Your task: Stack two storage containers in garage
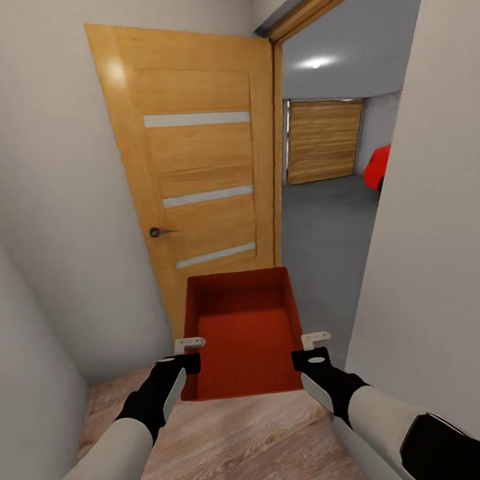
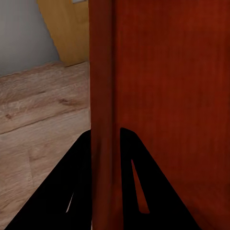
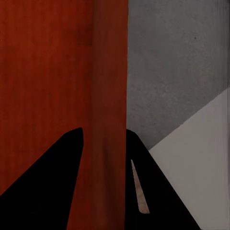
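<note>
Head view: an orange-red storage container (image 1: 241, 334), open-topped and empty, is carried level between both arms in front of an open wooden door (image 1: 199, 178) with three pale horizontal strips and a dark handle (image 1: 157, 232). The left gripper (image 1: 189, 351) pinches the container's left wall near its near corner; the right gripper (image 1: 313, 348) pinches the right wall likewise. Light wood-plank flooring (image 1: 235, 450) lies below; past the doorway the garage's dark grey floor (image 1: 326, 233), a wide wooden-plank door (image 1: 324, 141) and part of a red object (image 1: 379, 168) are seen. Left wrist view: two dark fingers (image 2: 79, 187) lie one on each side of the container wall (image 2: 103, 96), clamped on it, over wood planks. Right wrist view: fingers (image 3: 62, 177) close on the opposite wall (image 3: 110, 86), with grey floor (image 3: 172, 62) and a pale wall (image 3: 201, 158) beyond. No writing or labels can be read.
</note>
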You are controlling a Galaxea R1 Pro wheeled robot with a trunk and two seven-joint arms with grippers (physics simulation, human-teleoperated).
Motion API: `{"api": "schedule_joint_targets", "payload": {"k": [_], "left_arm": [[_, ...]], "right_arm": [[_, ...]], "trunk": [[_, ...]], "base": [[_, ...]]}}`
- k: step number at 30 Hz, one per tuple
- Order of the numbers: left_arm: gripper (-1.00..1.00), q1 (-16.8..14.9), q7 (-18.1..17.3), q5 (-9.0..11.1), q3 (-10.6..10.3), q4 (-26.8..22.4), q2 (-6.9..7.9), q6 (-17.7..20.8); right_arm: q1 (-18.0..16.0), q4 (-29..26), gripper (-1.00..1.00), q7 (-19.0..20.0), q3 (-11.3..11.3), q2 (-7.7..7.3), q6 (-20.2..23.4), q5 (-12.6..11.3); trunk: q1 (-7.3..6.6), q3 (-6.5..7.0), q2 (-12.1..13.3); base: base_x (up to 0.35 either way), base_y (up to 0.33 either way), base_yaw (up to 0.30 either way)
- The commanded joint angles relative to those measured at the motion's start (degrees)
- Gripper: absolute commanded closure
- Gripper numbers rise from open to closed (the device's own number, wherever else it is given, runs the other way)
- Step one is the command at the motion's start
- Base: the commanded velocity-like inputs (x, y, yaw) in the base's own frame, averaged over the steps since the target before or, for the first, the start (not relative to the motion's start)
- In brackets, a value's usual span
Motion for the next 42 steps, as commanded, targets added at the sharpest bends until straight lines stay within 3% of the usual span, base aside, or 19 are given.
{"api": "schedule_joint_targets", "payload": {"k": [1, 10, 23, 32, 42], "left_arm": [[1.0, 0.0, 0.6, 0.9, -0.2, 0.0, -0.05, 0.3], [1.0, 0.0, 0.6, 0.9, -0.2, 0.0, -0.05, 0.2], [1.0, 0.0, 0.6, 0.9, -0.2, 0.0, -0.05, 0.2], [1.0, 0.0, 0.6, 0.9, -0.2, 0.0, -0.05, 0.2], [1.0, 0.0, 0.6, 0.9, -0.2, 0.0, -0.05, 0.2]], "right_arm": [[-0.1, -0.8, 1.0, -4.5, -1.3, 0.04, 0.2, 1.6], [-0.1, -0.8, 1.0, -4.5, -1.3, 0.0, 0.2, 1.6], [-0.1, -0.8, 1.0, -4.5, -1.3, -0.02, 0.2, 1.6], [-0.1, -0.8, 1.0, -4.5, -1.3, -0.03, 0.2, 1.6], [-0.1, -0.8, 1.0, -4.5, -1.3, -0.03, 0.2, 1.6]], "trunk": [[0.05, -0.14, -0.1], [0.05, -0.14, -0.1], [0.05, -0.14, -0.1], [0.05, -0.14, -0.1], [0.05, -0.14, -0.1]], "base": [[0.159, 0.103, -0.142], [0.032, 0.02, -0.047], [0.0, 0.0, -0.252], [0.014, 0.017, -0.026], [0.166, 0.226, 0.0]]}}
